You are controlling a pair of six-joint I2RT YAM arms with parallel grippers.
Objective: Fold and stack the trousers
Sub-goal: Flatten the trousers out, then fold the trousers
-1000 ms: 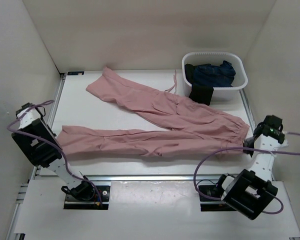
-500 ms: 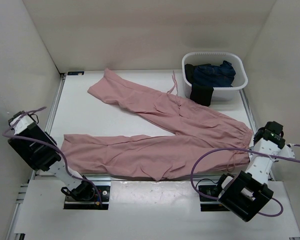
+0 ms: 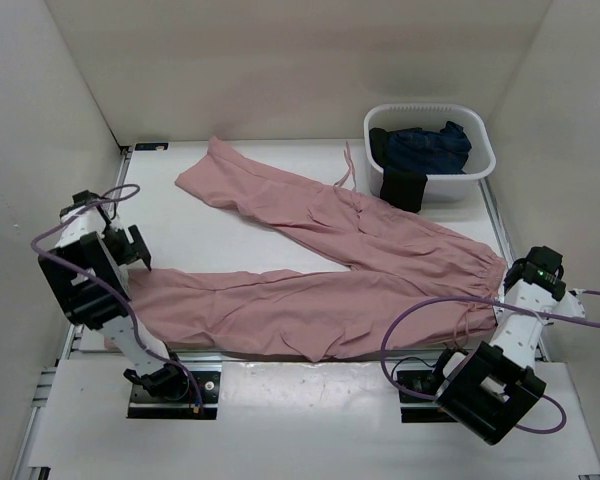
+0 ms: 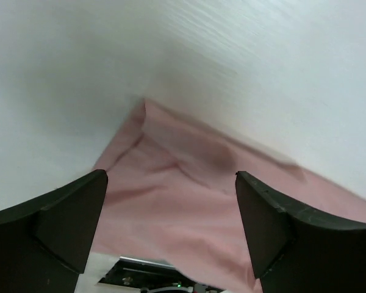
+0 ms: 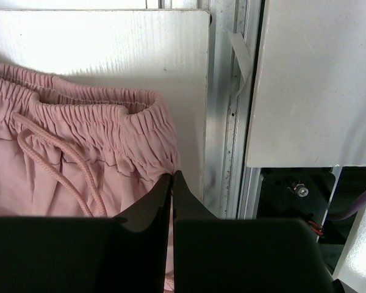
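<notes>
White table [image 3: 230, 225], white walls [image 3: 280, 60], white basket [image 3: 480, 165] at upper right. Trousers [image 3: 330, 300] lie flat across centre frame, legs pointing left. My left gripper [image 3: 135, 250] is spread wide over a leg end; my right gripper [image 5: 172, 177] pinches the waistband.

You see bright, even light from overhead and only soft shadows. In your left wrist view the left hand [image 4: 171, 177] and trousers [image 4: 189, 213] look blurred.

Robotics lab cell, white enclosure walls [image 3: 280, 60], aluminium rail frame [image 3: 310, 357], table-bolted arms [image 3: 90, 290]
</notes>
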